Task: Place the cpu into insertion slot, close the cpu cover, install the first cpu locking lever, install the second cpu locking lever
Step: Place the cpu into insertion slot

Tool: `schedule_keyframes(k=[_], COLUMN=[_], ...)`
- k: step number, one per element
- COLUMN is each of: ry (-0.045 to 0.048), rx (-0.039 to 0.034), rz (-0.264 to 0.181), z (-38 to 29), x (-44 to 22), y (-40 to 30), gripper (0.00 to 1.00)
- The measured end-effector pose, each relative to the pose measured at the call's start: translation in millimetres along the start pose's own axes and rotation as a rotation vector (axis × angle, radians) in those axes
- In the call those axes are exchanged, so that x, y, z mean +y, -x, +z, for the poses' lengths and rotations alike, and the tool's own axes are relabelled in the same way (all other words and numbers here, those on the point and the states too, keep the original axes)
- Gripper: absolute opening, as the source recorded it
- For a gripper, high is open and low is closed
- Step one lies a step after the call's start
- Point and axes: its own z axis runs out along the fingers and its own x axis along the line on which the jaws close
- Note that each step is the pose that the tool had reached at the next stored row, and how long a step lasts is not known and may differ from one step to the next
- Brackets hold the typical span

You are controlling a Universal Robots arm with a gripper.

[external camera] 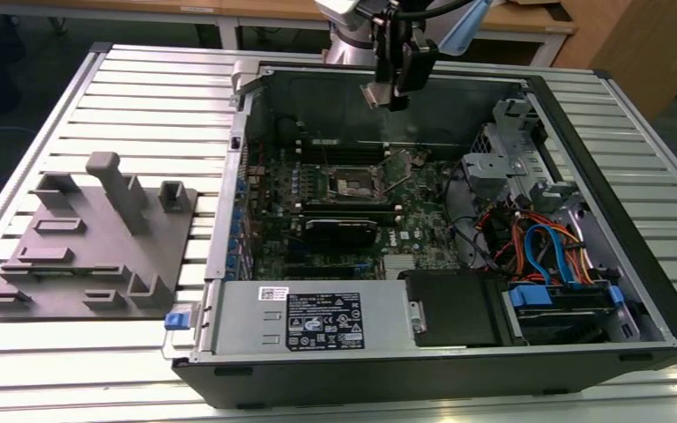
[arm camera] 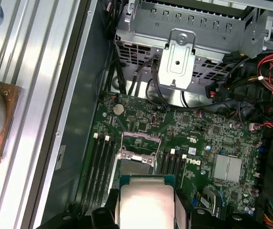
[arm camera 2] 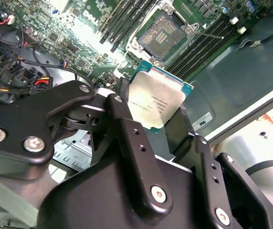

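Note:
My gripper [external camera: 387, 92] hangs over the back of the open computer case, shut on the cpu [external camera: 375, 95]. In both wrist views the cpu [arm camera 2: 157, 98] [arm camera: 146, 202] is a pale silver square with a green edge, clamped between the two black fingers [arm camera 2: 123, 102]. The insertion slot [external camera: 356, 182] lies below on the green motherboard, uncovered, with a dark centre and metal rim [arm camera 2: 162, 33] [arm camera: 137, 160]. A thin metal lever [arm camera 2: 207, 34] sticks out beside the slot. The cpu is held well above the slot, apart from it.
Long black memory slots [arm camera 2: 126, 16] flank the socket. A metal drive cage [external camera: 515, 150] and coloured cables [external camera: 539, 242] fill the case's right side in the exterior view. The power supply [external camera: 303, 322] sits at the front. A grey fixture plate [external camera: 92, 238] lies outside the case.

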Motion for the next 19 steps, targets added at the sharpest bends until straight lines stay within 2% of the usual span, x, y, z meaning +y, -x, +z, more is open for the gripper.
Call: schedule_keyframes(k=[7, 19], ry=[0.0015, 0.0047], rx=[-0.0082, -0.0274], rz=[0.089, 0.296], z=[0.2, 1.3], x=[0.0, -0.1], y=[0.0, 0.0], gripper=[0.54, 0.54])
